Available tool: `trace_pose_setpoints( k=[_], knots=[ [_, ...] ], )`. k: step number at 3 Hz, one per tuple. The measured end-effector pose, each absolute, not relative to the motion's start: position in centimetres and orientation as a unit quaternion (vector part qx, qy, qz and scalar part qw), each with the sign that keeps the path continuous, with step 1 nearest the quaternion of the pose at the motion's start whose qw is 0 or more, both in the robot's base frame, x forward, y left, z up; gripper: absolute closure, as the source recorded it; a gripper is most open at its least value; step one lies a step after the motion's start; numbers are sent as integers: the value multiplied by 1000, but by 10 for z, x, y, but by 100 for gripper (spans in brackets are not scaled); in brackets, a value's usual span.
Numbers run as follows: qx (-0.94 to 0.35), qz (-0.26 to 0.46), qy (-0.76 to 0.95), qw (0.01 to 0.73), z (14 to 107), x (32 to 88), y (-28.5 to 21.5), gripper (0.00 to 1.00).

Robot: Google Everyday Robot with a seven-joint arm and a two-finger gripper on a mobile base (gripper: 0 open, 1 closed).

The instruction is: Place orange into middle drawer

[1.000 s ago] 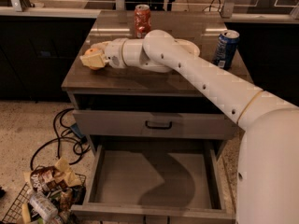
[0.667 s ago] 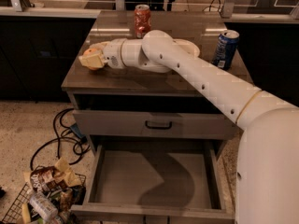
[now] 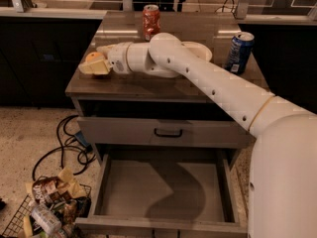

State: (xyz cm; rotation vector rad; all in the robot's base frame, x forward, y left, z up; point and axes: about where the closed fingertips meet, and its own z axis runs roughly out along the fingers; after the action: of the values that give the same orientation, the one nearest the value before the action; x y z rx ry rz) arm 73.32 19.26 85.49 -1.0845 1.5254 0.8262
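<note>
Wire basket [image 3: 29,217] w/ trash is seen on floor, btm left; cables [image 3: 64,143] are laid beside it. Claw [image 3: 89,66] is positioned over bench [image 3: 124,86] left edge, open at the orange [image 3: 94,57]; contact w/ bench top can't be told. Red can [image 3: 151,21] is stood upright at back. Middle drawer [image 3: 129,187] is pulled open below drawer front [image 3: 119,132] w/ black handle. Blue can [image 3: 238,51] is stood at right.
</note>
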Motion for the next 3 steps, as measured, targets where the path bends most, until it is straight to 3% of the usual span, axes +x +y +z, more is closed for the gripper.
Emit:
trace_pose_setpoints(
  k=[3],
  knots=[
    [-448,350,641,515,844,727,193,0]
  ],
)
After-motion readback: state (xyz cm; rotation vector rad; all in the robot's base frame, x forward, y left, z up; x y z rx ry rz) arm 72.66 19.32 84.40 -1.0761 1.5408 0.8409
